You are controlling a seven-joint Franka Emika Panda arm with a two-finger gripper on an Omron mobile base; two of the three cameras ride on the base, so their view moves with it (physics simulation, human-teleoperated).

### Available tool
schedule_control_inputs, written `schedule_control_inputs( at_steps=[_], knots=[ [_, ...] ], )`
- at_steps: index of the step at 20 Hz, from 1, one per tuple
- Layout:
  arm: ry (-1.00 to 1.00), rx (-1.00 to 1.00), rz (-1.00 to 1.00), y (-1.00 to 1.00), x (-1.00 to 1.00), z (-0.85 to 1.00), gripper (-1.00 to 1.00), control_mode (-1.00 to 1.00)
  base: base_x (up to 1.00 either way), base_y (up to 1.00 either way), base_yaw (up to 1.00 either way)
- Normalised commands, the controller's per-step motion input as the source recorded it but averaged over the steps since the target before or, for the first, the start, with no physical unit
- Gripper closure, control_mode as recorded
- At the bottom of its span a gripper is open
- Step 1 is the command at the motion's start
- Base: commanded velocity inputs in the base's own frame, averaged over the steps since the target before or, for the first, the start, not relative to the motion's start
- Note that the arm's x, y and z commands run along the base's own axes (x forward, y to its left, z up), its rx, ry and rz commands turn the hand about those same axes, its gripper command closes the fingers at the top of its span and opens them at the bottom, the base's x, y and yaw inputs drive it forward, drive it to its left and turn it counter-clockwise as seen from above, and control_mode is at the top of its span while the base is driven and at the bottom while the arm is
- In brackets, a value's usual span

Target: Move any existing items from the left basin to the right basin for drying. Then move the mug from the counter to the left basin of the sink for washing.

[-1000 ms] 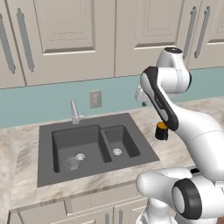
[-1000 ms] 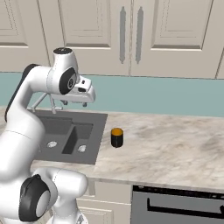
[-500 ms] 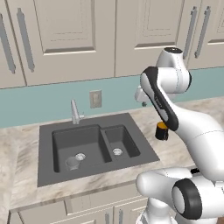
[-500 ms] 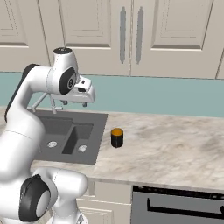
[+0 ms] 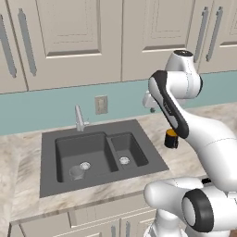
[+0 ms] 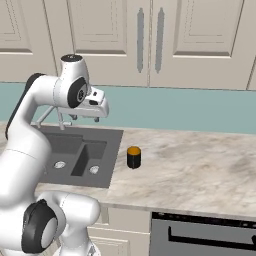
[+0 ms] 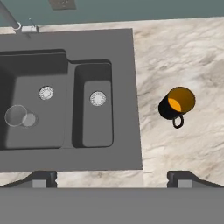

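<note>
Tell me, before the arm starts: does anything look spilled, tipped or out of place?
Nothing stands out. The glass tumbler stands upright in the left basin, and the mug stands upright on the counter.

A beige marble-patterned stone counter (image 7: 183,57) is holding a dark grey double-basin sink (image 7: 127,87), with a small black, orange-lined mug (image 7: 176,104) standing upright just beside it.

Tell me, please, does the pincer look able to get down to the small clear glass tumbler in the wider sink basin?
Probably yes: the open pincer hangs high above the sink, and the clear glass tumbler stands alone and uncovered in the wider basin, away from the faucet.
</note>
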Motion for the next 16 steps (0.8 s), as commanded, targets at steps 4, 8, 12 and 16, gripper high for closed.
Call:
schedule_control_inputs(
  at_steps=[4,8,12,16],
  knots=[
    [0.00,0.00,0.00,0.07,-0.12,-0.09,-1.00,-1.00,0.00,0.00,0.00],
    [-0.01,0.00,0.00,0.26,-0.33,-0.09,-1.00,-1.00,0.00,0.00,0.00],
    [0.00,0.00,0.00,0.46,-0.30,-0.05,-1.00,-1.00,0.00,0.00,0.00],
    [0.00,0.00,0.00,0.52,-0.15,-0.01,-1.00,-1.00,0.00,0.00,0.00]
  ],
)
